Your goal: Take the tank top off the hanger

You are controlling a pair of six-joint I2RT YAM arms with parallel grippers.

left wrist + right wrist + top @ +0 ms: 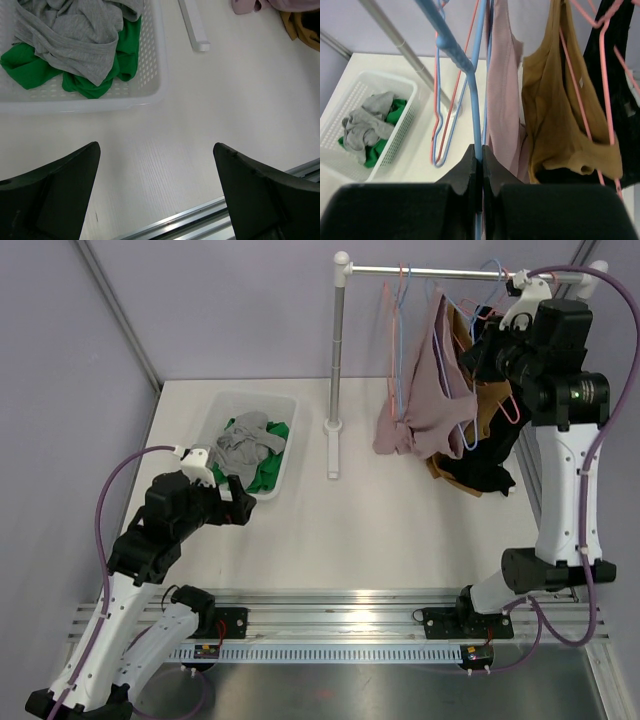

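**Right arm has the hanger pinched, top not off yet**

The right gripper (481, 152) is up at the rack (340, 350), just under the rail, with its jaws squeezed together on the wire of the blue hanger (470, 95). The pink top (502, 100) hangs on the rack right beside that wire. As far as I can tell it's on that same hanger, so I'm reading it as the one to come off. The left gripper (155, 150) is well away from the rack, low over the table (210, 115) by the basket (160, 75), jaws wide apart and holding nothing.

I'd call this the grab-the-hanger step, done, with the actual stripping not started. The next move probably needs the hanger unhooked from the rail, or held steady while the other arm comes over and slides a strap off its shoulder. Thin straps snag, so slow would be smart.

Headcount:
- **Tops:** three on the rack: pink, mustard (560, 120) and black (625, 65).
- **Basket:** one, on the far side of the rack's pole from the tops, holding two cloths, grey (75, 40) and green (127, 55).
- **Hangers:** the blue one, two empty hangers (440, 125) nearer the pole, and pink ones under the mustard and black tops. I make it five, but the wires overlap, so don't hold me to it.
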